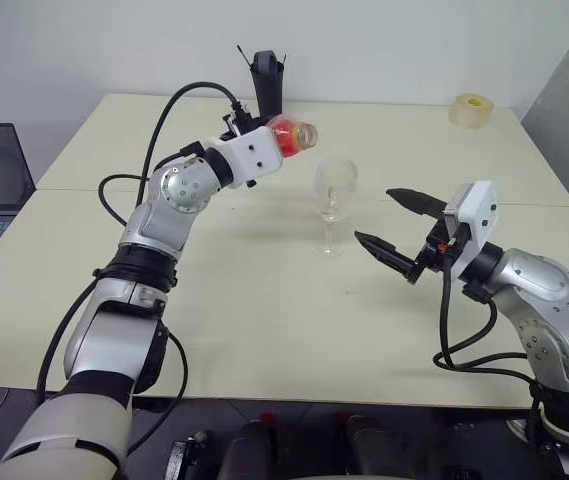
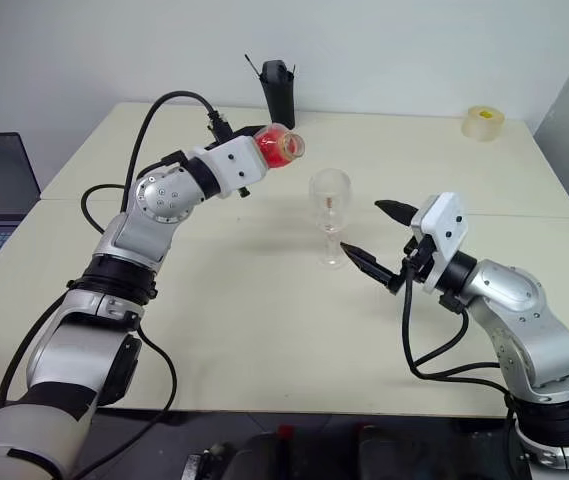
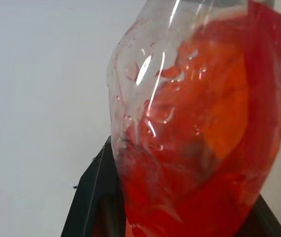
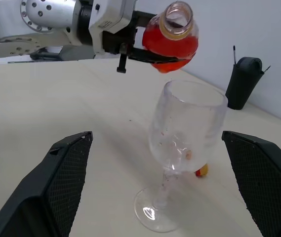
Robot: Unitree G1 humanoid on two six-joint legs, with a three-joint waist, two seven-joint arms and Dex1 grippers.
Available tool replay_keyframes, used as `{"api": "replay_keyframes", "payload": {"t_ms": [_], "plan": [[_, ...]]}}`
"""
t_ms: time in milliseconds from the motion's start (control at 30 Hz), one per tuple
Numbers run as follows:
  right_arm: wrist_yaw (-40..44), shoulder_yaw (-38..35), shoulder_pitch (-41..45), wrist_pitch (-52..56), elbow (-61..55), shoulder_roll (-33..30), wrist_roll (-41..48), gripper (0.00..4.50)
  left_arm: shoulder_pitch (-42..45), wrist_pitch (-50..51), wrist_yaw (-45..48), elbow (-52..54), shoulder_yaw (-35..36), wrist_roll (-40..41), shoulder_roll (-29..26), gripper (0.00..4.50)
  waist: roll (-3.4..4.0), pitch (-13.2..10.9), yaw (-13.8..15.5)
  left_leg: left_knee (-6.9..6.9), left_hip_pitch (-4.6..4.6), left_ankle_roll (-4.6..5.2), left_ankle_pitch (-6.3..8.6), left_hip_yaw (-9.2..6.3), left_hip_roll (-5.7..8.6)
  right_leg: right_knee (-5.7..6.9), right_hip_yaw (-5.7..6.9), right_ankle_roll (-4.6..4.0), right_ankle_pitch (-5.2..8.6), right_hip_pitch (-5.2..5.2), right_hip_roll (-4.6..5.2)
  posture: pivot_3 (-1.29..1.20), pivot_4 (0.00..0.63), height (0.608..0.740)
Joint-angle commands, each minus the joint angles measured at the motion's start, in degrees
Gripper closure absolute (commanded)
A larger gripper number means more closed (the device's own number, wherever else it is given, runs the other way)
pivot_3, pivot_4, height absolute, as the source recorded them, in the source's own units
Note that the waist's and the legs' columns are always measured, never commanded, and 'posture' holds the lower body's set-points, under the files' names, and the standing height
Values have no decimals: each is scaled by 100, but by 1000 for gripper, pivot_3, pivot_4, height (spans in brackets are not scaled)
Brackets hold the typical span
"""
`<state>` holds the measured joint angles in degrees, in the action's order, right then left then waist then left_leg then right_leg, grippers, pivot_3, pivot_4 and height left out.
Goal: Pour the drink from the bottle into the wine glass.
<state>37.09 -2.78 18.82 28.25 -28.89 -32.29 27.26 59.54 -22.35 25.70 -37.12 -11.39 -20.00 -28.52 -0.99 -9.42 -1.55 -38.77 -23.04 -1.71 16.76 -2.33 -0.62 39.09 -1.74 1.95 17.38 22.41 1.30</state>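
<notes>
Flanking the clear stemmed wine glass (image 4: 182, 148), the right gripper (image 1: 396, 225) stands wide, empty. Beyond, the left gripper (image 2: 264, 150) grasps the small ribbed plastic bottle (image 1: 292, 136) of red drink (image 4: 172, 47), tilted near-level, mouth seemingly short of the rim.

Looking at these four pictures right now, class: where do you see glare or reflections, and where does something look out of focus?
Left wrist view: white glints streak the bottle, pressed close and soft-edged. Right wrist view: the wine glass shows faint highlights; the right claw fingers look soft at the bottom edge. Left eye view: even light, with a weak shadow under the glass.
</notes>
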Motion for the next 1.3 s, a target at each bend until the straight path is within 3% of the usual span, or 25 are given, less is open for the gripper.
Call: {"api": "replay_keyframes", "payload": {"t_ms": [33,533,1300], "plan": [[-75,43,-35,-187,-164,36,-134,0,243,-180,-247,111,-31,-126,27,3101,0,0,-1,0,0,0,0,0,0,0,0,0,0,0,0,0,150,740],[-121,105,-74,-160,-194,48,-272,0,463,-589,-815,-219,-373,-863,-118,3101,0,0,-2,-1,1,-10,-6,2,2,1,1,0,0,0,0,0,150,740],[-88,107,-148,55,-291,-124,-277,0,632,-545,-955,-418,-541,-1182,-119,3101,0,0,-4,-2,1,-13,-7,5,4,4,-1,0,0,0,0,0,150,740]]}}
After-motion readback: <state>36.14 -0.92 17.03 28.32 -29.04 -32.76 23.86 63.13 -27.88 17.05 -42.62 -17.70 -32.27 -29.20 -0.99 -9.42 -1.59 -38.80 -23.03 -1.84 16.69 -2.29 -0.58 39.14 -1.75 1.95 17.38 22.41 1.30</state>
